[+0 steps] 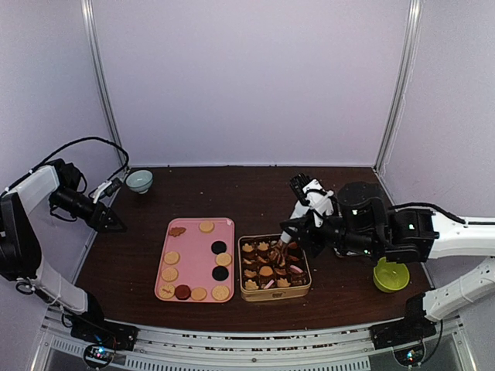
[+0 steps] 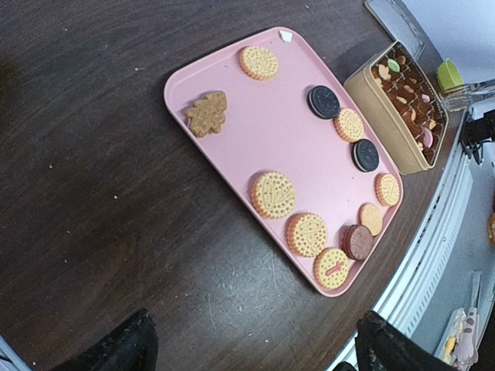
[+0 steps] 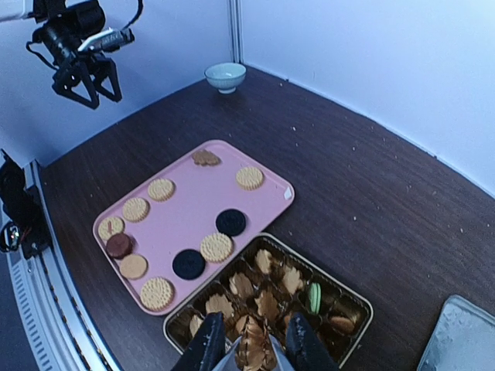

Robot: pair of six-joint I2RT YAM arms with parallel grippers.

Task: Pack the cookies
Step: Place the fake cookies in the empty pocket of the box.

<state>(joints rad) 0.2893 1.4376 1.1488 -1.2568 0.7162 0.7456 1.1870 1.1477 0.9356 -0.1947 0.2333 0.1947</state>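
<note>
The right gripper has its jaws clamped on a pale object with a brown end above the tan box. The cookies lie on the pink tray and in the box, both on the counter. The left gripper hovers well apart, jaws spread and empty.

right hand: fingers and gripped object cut by bottom edge | left hand: whole fingers in frame | grey panel: cropped at corner
</note>
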